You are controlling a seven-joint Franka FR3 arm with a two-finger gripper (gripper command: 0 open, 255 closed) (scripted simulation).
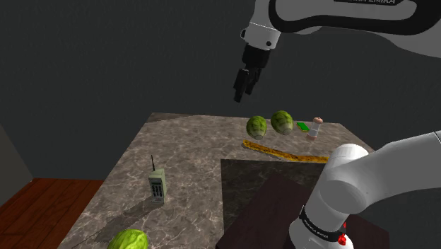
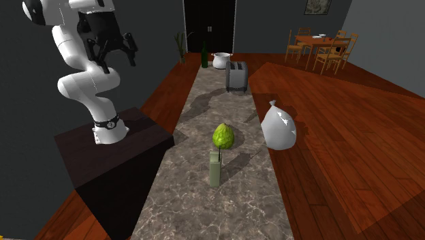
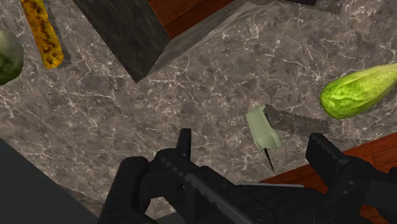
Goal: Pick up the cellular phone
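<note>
This is looking like a home, with a kitchen opening onto a dining area. A long marble-patterned counter (image 2: 225, 211) is running down the room over a reddish wooden floor (image 2: 327, 136). A toaster (image 2: 236, 76), a white pot (image 2: 221, 61) and a dark bottle (image 2: 203, 54) are standing at its far end, and a leafy green head (image 2: 223, 136) is lying on it. Beyond, a wooden dining table (image 2: 315, 41) is standing with chairs (image 2: 332, 58) around it, and a framed picture (image 2: 315, 5) is hanging on the wall.

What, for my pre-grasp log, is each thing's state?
Phone: upright on the table, not held.
Gripper: open, raised, empty.
Bottle: upright.
Lettuce: lying on its side.
</note>
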